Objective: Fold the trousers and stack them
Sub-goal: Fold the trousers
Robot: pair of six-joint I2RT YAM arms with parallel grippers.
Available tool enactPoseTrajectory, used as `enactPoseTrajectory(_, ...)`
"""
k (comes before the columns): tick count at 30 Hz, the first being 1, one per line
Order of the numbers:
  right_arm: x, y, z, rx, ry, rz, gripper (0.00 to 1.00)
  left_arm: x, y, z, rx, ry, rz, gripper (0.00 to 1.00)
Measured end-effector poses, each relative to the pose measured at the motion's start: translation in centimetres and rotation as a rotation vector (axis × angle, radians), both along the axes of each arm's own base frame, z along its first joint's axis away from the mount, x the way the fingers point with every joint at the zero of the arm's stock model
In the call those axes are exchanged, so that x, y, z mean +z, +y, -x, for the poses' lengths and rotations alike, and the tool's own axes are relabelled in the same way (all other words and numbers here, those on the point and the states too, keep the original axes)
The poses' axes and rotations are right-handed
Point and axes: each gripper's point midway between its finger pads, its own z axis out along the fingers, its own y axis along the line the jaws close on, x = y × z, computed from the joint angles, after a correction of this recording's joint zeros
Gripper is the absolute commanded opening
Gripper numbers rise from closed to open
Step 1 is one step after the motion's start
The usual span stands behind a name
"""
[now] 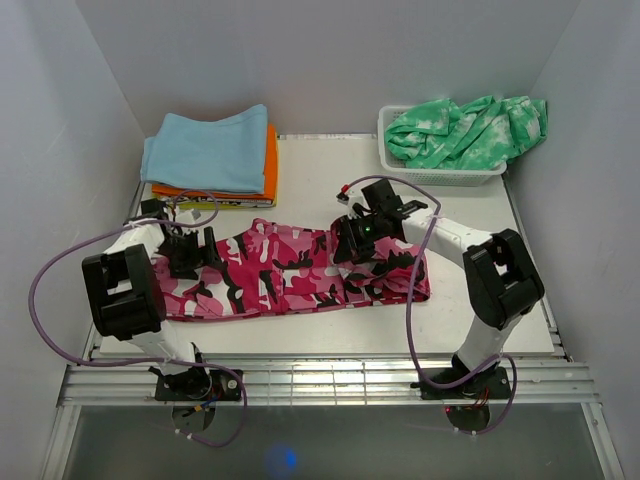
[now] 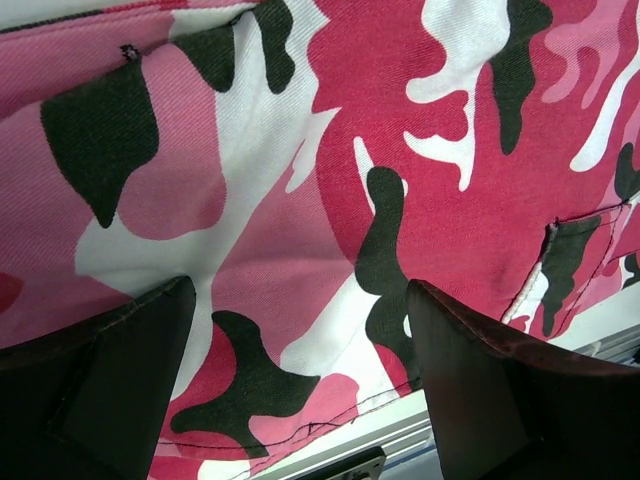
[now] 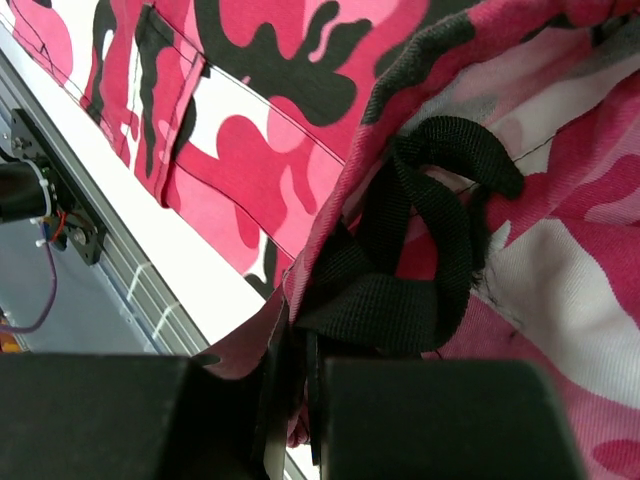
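Pink, white, black camouflage trousers [image 1: 290,272]

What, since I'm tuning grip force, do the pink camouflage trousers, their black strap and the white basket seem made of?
The trousers look like matte woven twill, likely cotton: fine diagonal ribs, stitched seams. The black strap seems woven webbing, probably synthetic: coarse ribbed weave, frayed edge. The basket appears rigid white plastic, its wall perforated.

You see a white basket [image 1: 440,178] on the far right of the surface [image 1: 320,180], a green-and-white tie-dye garment [image 1: 465,130] heaped inside. Well left of the basket lies a folded stack [image 1: 215,160], light blue over orange.
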Motion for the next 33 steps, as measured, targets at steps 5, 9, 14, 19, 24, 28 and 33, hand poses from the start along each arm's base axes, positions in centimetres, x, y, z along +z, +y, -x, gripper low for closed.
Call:
enactPoseTrajectory(5, -0.2, 2.3, 0.3, 0.004, 0.010, 0.016, 0.08, -0.1, -0.3, 0.3, 0.000, -0.017, -0.010, 0.98)
enactPoseTrajectory(9, -0.5, 3.9, 0.0, 0.007, 0.015, 0.022, 0.08, -0.2, -0.4, 0.3, 0.003, -0.029, -0.017, 0.98)
enactPoseTrajectory(14, -0.4, 5.5, -0.3, 0.006, 0.017, 0.017, 0.08, -0.3, -0.4, 0.2, 0.007, -0.030, -0.029, 0.98)
enactPoseTrajectory(19, 0.2, 6.7, 0.1, 0.009, 0.017, 0.008, 0.08, -0.4, -0.4, 0.2, 0.009, -0.026, -0.043, 0.98)
enactPoseTrajectory(24, 0.2, 7.7, 0.7, 0.013, 0.029, 0.008, 0.08, -0.4, -0.5, 0.2, 0.008, -0.024, -0.050, 0.98)
enactPoseTrajectory(28, -0.3, 8.8, 1.0, 0.022, 0.045, 0.012, 0.08, -0.4, -0.5, 0.2, 0.010, -0.024, -0.051, 0.98)
enactPoseTrajectory(33, -0.8, 10.0, 1.4, 0.032, 0.057, 0.018, 0.08, -0.4, -0.5, 0.1, 0.013, -0.023, -0.053, 0.98)
